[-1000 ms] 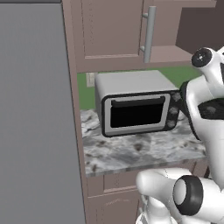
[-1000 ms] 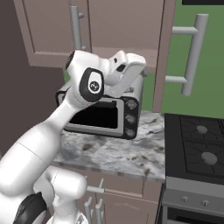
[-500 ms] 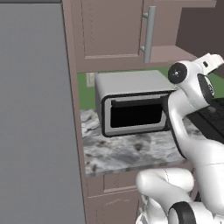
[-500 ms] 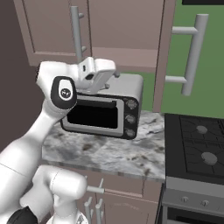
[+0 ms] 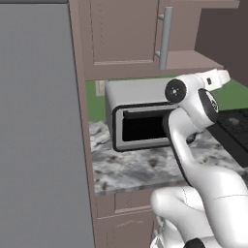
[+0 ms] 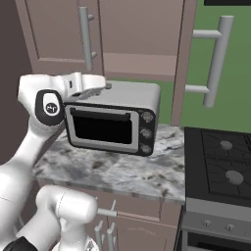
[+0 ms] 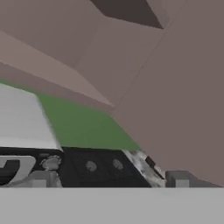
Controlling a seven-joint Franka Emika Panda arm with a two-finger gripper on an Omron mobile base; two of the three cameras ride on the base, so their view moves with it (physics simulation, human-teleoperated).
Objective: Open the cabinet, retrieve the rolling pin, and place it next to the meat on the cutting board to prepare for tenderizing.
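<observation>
Cabinet doors come first: in the left base view the mauve-brown wall cabinet (image 5: 123, 34), with its long grey vertical bar handle (image 5: 165, 36), hangs above a silver toaster oven (image 5: 138, 118) on the marbled grey counter (image 5: 140, 169).

In the right base view one door (image 6: 188, 59) appears swung out edge-on, and the white gripper (image 6: 98, 84) sits low beside the oven's top, jaws spread and holding nothing.

In the hand view a black stovetop (image 7: 98, 168) lies below brown cabinet panels. The rolling pin isn't visible; reaching blindly risks clipping the door's edge.
</observation>
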